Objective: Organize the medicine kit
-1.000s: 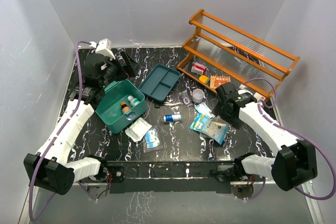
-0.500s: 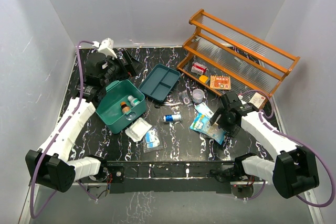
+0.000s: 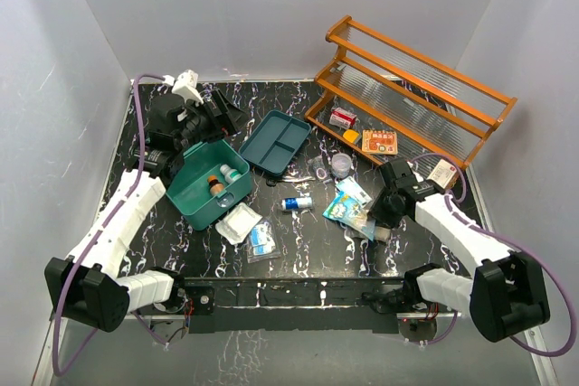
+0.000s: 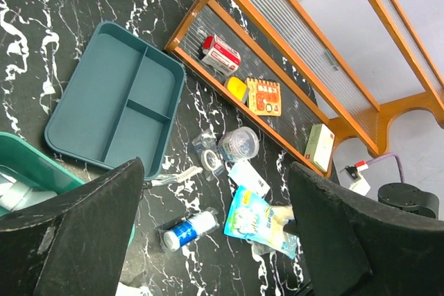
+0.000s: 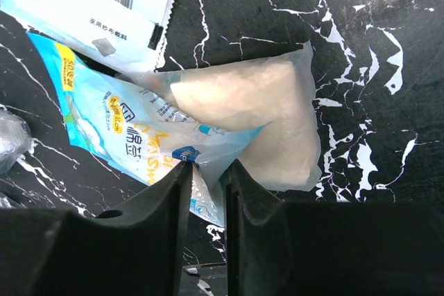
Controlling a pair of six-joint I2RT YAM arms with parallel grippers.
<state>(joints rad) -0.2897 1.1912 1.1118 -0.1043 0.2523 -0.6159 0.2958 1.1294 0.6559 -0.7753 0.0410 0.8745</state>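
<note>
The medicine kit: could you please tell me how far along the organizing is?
Early on. Done: a few bottles sit inside the medicine kit. In hand: the right gripper pinches the blue packet; the left gripper hovers open. Left: the insert tray lies outside the kit, and the blue-labelled bottle, white pouch and other bits lie loose on the table.

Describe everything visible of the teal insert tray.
The insert tray is teal, plastic-looking, rectangular with rounded corners and a raised rim. Ridges split it into one long compartment and two shorter ones, all empty. It lies flat, open side up, on the black marbled table, between the teal box and the orange rack; contact with the box is unclear.
</note>
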